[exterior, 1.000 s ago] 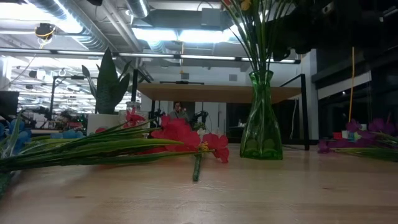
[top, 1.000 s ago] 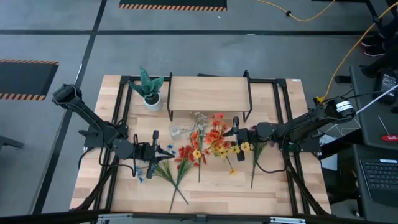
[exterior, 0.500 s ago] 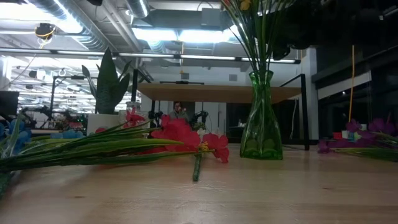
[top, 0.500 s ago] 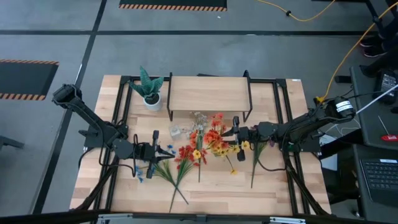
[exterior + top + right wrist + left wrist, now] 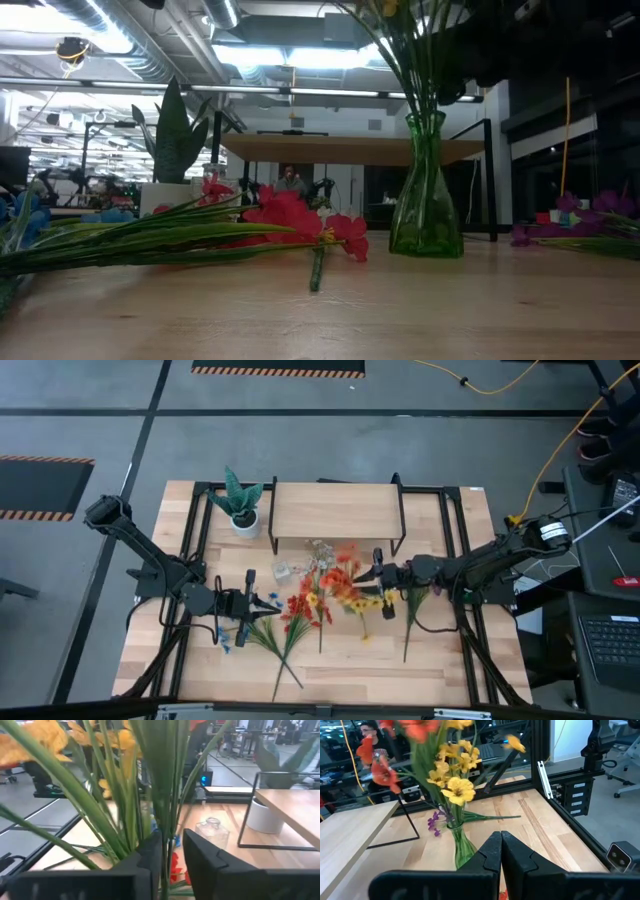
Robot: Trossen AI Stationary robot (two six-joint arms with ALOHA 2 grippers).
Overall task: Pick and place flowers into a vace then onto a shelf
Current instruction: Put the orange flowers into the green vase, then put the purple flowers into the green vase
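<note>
The right gripper (image 5: 172,855) pinched the flowers (image 5: 340,585) above the vase (image 5: 425,190); left gripper (image 5: 501,851) closed, empty. Stems probably light and springy: grasp low, bunched.

you have a spiky green plant in a white pot (image 5: 241,508) at the table's (image 5: 440,650) far left corner, a small clear glass jar (image 5: 212,832) nearby, and a person (image 5: 370,735) sits beyond the table.

My right gripper (image 5: 378,577) pinches near the table's middle; my left gripper (image 5: 262,603) waits, fingers together, left of it.
</note>
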